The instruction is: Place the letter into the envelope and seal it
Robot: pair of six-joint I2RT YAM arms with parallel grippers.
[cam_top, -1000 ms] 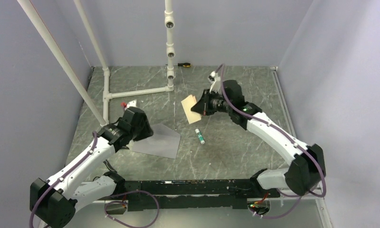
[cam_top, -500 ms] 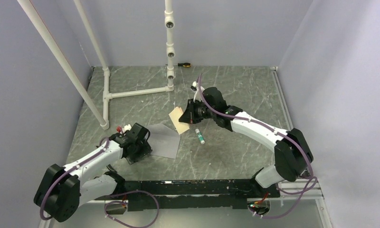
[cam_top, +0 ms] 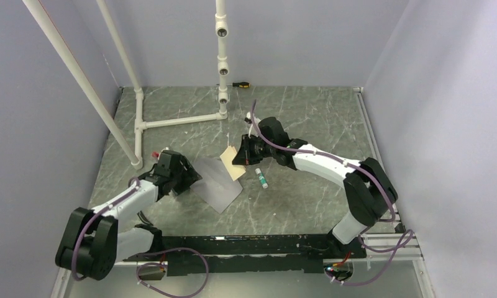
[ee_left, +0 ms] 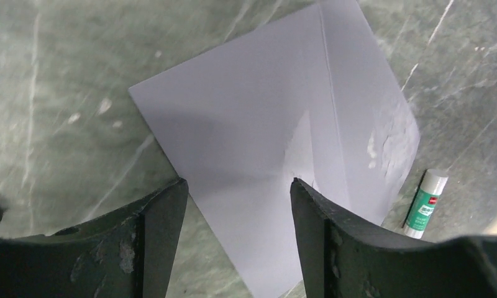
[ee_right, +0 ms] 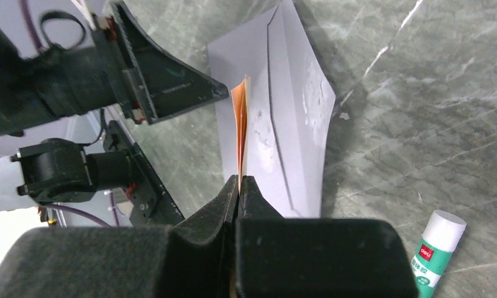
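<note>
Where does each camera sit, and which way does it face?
Top external: fixed high behind the robot, looking down on the table; left arm and right arm show whole.
Left wrist: on the left arm, looking down past the open left end effector at the envelope.
Right wrist: on the right arm, looking along the shut right end effector gripping the letter, plus the left arm.
Shared: both wrist views show the envelope and glue stick.

A robotics lab cell: plain lavender walls [cam_top: 432, 93], white plastic pipe frame [cam_top: 221, 62] beyond the left gripper [ee_left: 238, 183], grey marbled tabletop [cam_top: 308, 205] beneath it.
</note>
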